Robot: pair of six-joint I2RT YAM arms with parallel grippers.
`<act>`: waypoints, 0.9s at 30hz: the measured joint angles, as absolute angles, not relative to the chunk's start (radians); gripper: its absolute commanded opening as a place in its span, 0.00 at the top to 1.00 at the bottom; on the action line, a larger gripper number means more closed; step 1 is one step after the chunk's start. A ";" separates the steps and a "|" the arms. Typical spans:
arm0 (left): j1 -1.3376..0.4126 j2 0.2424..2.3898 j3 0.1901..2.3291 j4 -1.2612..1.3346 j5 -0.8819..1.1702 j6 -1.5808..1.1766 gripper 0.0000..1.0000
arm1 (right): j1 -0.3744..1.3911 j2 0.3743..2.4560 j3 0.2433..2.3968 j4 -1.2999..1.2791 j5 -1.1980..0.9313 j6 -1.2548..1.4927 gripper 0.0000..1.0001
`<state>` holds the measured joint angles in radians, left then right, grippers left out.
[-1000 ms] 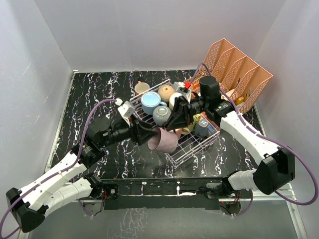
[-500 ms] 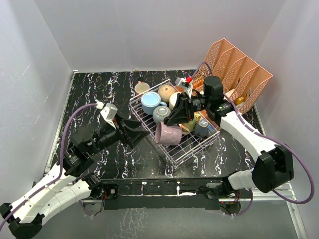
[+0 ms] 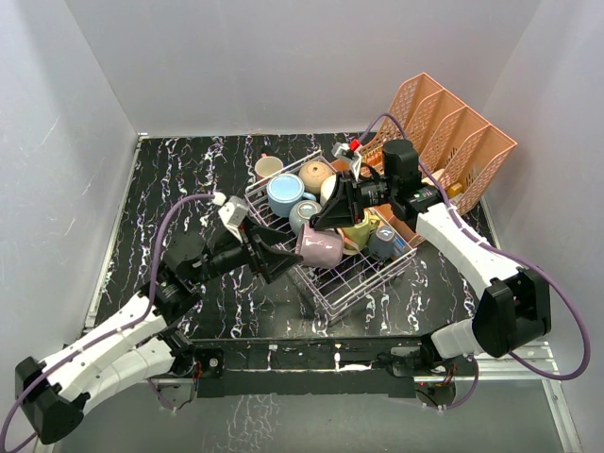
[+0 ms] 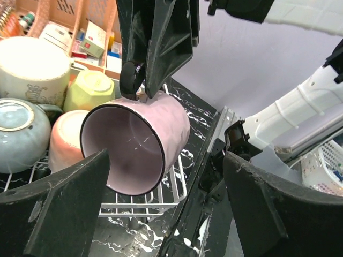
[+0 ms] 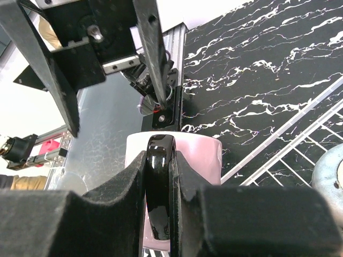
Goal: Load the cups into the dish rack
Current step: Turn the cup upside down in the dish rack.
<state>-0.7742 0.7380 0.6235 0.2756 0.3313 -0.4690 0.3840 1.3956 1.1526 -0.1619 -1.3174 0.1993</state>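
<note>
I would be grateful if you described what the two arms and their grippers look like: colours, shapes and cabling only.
The left arm and right arm have white shells with black joints, and a purple cable loops along each. The left gripper and right gripper are black, with broad, wedge-shaped fingers.

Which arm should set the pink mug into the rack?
Right: the right gripper pinches the pink mug by its handle over the dish rack; the left gripper stands open, right at the mug's body.
</note>
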 measured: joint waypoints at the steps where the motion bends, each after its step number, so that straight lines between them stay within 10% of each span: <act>1: -0.774 0.760 0.618 0.302 0.345 -0.468 0.15 | 0.384 1.396 1.153 -0.162 -1.318 0.200 0.92; 16: -0.774 1.004 0.595 0.615 0.526 -0.625 0.40 | 0.384 1.395 1.152 -0.046 -1.365 0.289 0.92; 23: -0.774 1.057 0.588 0.691 0.566 -0.697 0.95 | 0.384 1.383 1.148 0.031 -1.390 0.339 0.92; 27: -0.787 1.063 0.603 0.723 0.593 -0.688 1.00 | 0.381 1.381 1.121 0.060 -1.386 0.371 0.91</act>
